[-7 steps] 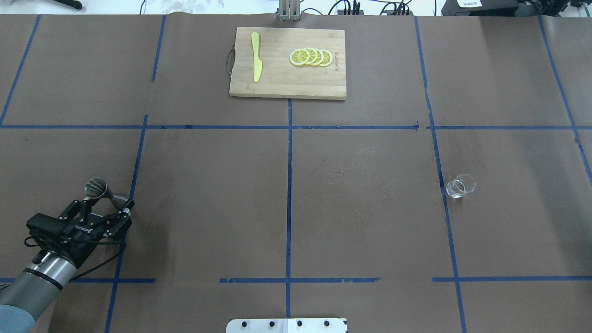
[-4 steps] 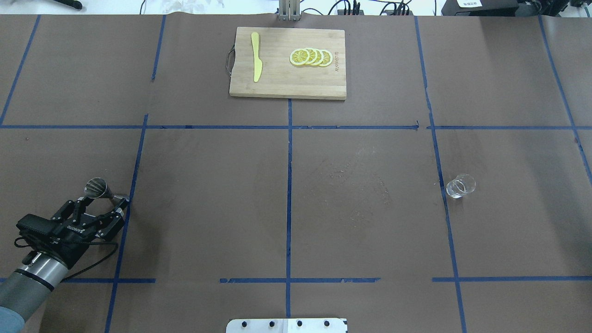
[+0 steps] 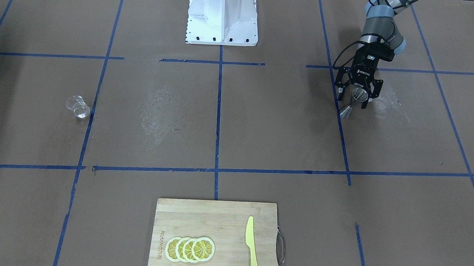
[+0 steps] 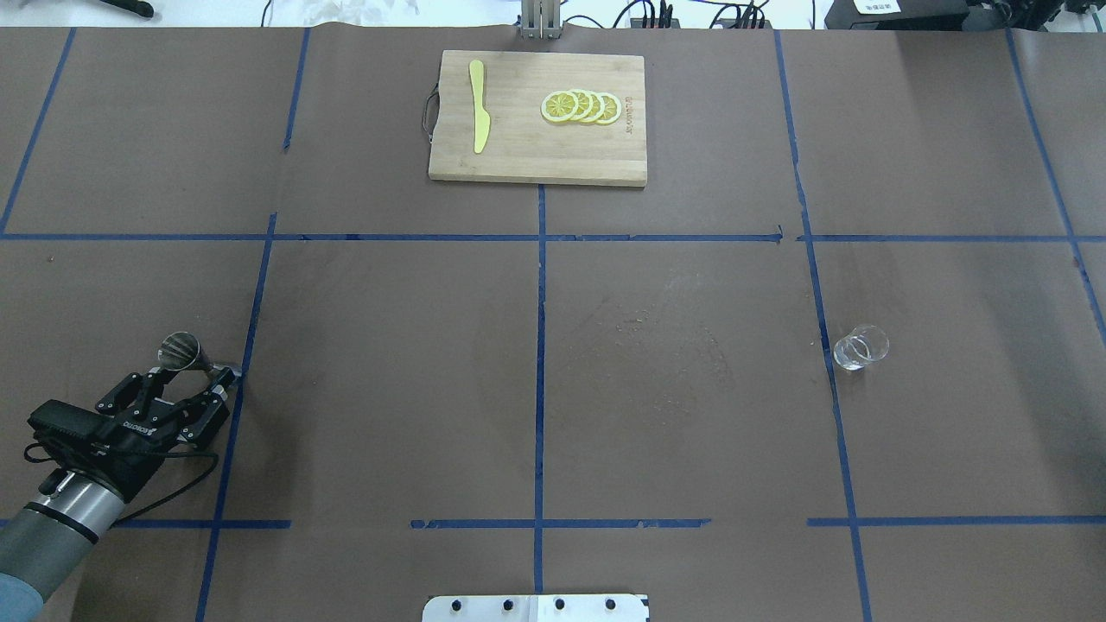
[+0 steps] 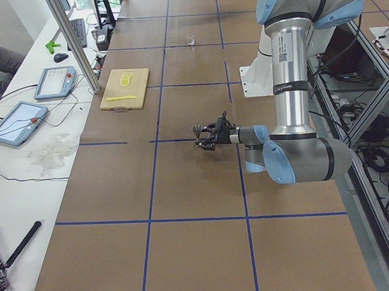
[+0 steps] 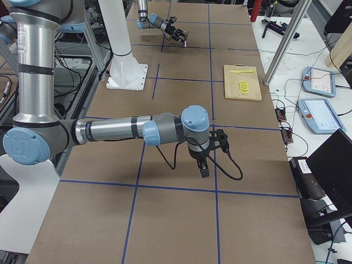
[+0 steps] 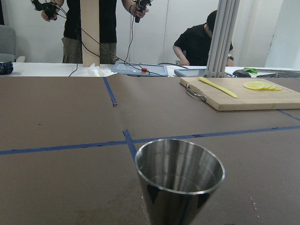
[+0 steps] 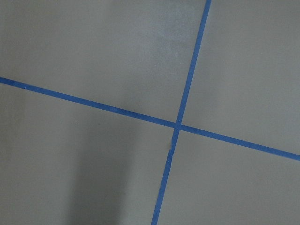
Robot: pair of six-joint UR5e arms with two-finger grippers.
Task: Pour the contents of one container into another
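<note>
The steel jigger (image 4: 183,352) stands upright on the brown paper at the table's near left, between the fingers of my left gripper (image 4: 194,374), which is open and not touching it. In the front-facing view the jigger (image 3: 358,95) shows in the same gap of the left gripper (image 3: 353,103). Its empty upper cone (image 7: 179,176) shows at the lower middle of the left wrist view. The clear glass cup (image 4: 861,347) stands alone far to the right, also seen as the cup (image 3: 77,106). My right gripper (image 6: 204,170) points down at bare paper; it is open.
A wooden cutting board (image 4: 518,155) with lemon slices (image 4: 581,106) and a yellow knife (image 4: 478,105) lies at the far middle. The robot's white base (image 3: 222,18) sits at the near edge. People stand beyond the far edge.
My left gripper has hardly moved at the near left, and has begun to close. The jigger stays standing where it was. The glass cup has not moved.
</note>
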